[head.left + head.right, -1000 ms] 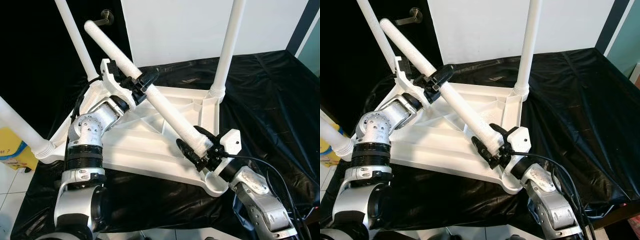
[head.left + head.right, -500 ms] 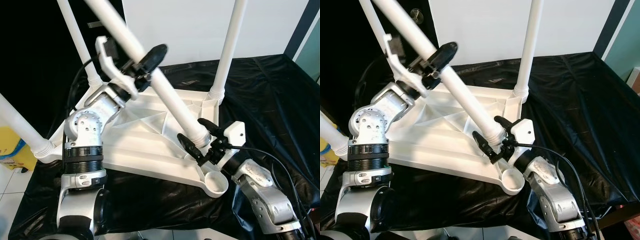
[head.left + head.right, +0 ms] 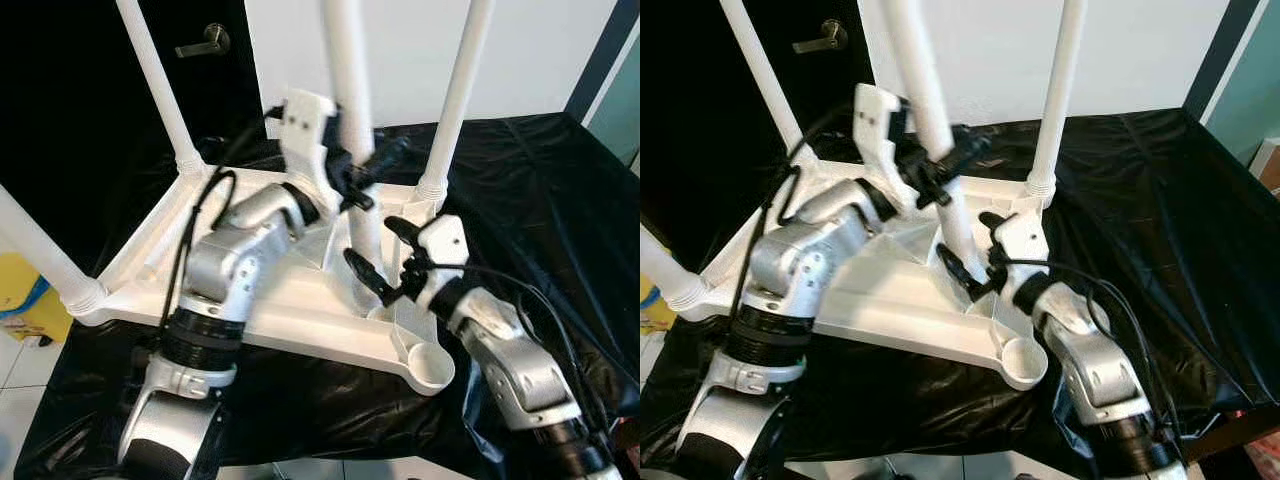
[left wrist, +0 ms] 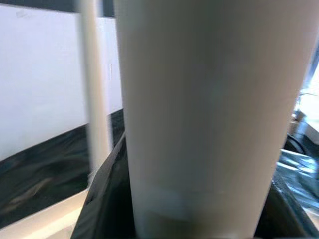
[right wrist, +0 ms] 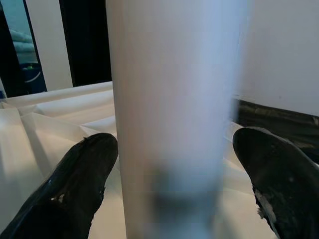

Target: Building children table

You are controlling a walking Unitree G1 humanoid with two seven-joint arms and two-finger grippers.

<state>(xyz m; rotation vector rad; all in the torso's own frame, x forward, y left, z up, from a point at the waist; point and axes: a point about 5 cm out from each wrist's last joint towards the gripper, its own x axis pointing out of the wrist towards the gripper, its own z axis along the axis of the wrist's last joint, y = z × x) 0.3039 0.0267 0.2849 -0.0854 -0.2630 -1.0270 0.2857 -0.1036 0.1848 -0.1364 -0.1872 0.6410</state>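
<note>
— What do the head cameras show?
— An upturned white tabletop (image 3: 250,300) lies on a black sheet (image 3: 520,170). Three fitted legs stand from its corners: far left (image 3: 160,90), far right (image 3: 455,100), near left (image 3: 40,255). The loose leg (image 3: 350,120) stands almost upright over the middle right of the tabletop. The left gripper (image 3: 365,175) is clamped on it partway up. The right gripper (image 3: 385,262) sits at its lower end, fingers spread to either side. The open socket (image 3: 430,365) at the near right corner lies just beside.
— And the left wrist camera?
— The loose leg (image 4: 209,114) close up, a fitted leg (image 4: 97,94) beyond.
— The right wrist?
— Two black fingers (image 5: 75,184) apart, the leg (image 5: 169,114) between them, contact unclear.
</note>
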